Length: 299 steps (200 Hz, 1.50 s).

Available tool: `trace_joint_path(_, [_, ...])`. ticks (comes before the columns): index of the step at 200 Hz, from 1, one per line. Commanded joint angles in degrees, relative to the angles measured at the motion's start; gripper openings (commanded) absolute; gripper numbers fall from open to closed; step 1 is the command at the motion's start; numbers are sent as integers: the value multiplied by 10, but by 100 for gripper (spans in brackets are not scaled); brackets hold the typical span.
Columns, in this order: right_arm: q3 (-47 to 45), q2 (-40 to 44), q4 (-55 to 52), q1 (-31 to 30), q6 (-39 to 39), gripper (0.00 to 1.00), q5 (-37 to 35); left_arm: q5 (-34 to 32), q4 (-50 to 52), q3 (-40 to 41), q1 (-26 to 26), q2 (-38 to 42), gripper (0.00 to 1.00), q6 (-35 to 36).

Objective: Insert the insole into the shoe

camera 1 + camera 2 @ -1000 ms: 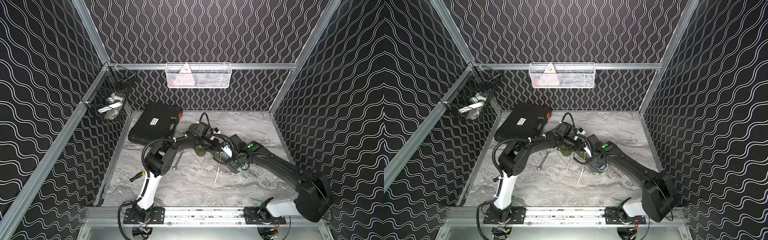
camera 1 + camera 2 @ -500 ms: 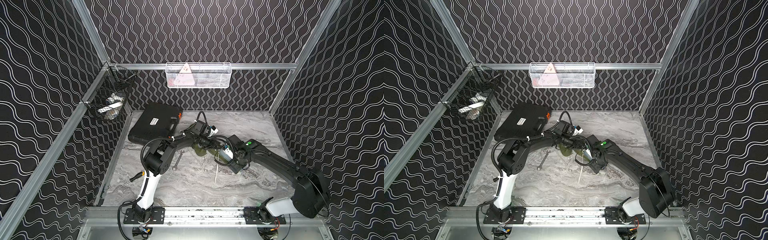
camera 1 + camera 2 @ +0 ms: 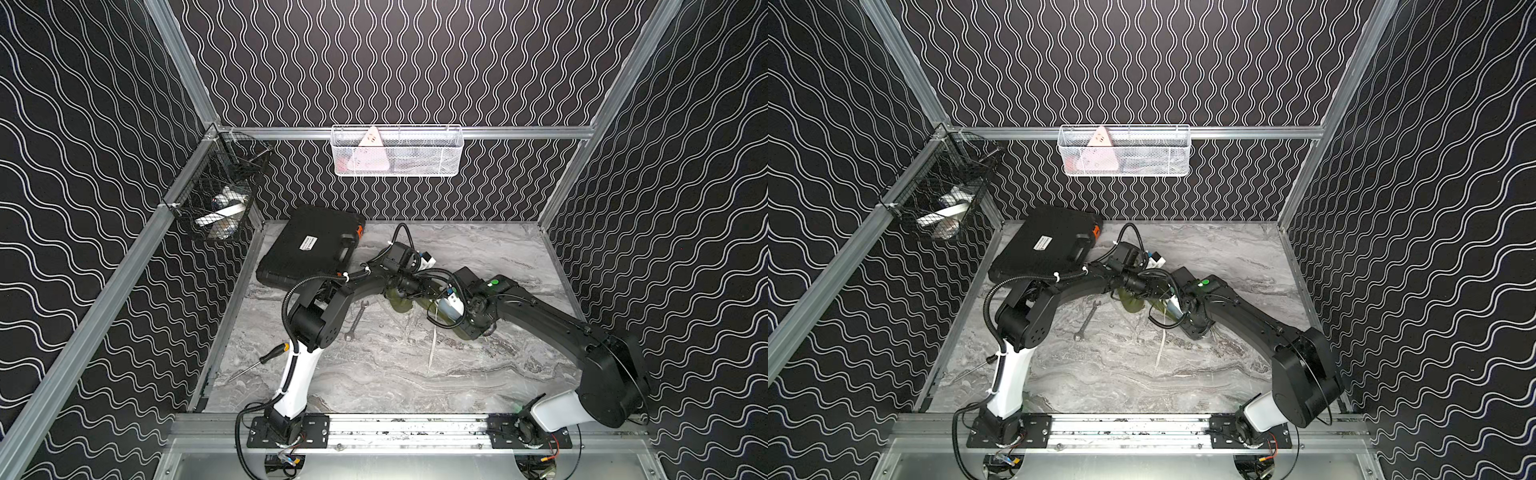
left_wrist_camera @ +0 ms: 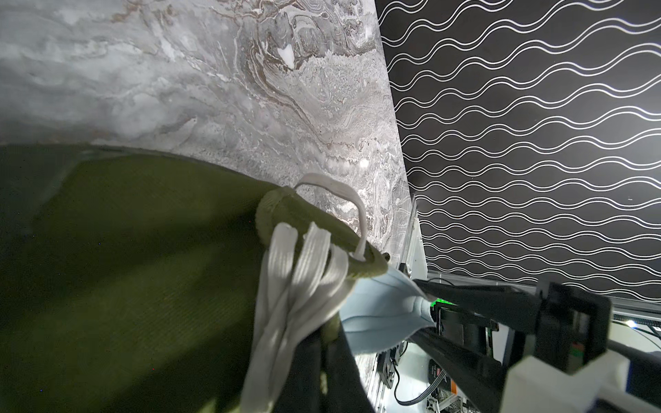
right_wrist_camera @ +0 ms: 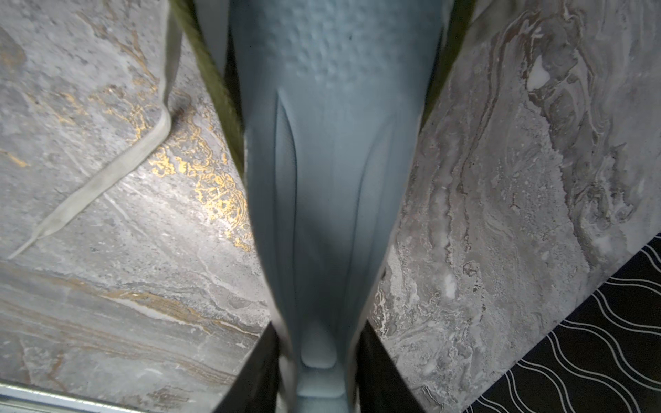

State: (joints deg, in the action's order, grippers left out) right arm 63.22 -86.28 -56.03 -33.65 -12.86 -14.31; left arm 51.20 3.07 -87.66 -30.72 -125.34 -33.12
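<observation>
left gripper (image 4: 323, 361) is pinching the green shoe (image 4: 143, 268) by its rim | right gripper (image 5: 318, 336) is squeezing the blue insole (image 5: 322, 161) | insole's far end is sitting inside the shoe

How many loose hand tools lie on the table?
2. A wrench lies beside the left arm; a screwdriver lies near the left wall. The arms may hide others.

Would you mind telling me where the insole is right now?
In the right wrist view, the light blue insole is pinched between the right gripper's fingers mid-table, its far end inside the green shoe.
</observation>
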Motion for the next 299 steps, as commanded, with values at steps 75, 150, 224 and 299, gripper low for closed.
trace_joint_path(75, [13,-43,78,15,-17,19,21,33,-22,13,0,6,0,-10])
trace_joint_path(150, [-4,-38,122,22,-33,20,47,42,-20,10,0,4,0,-15])
trace_joint_path(224, [-15,-45,155,28,-50,31,38,45,-33,23,0,9,0,-25])
trace_joint_path(299, [-16,17,87,28,-25,77,37,31,-72,31,0,8,0,-64])
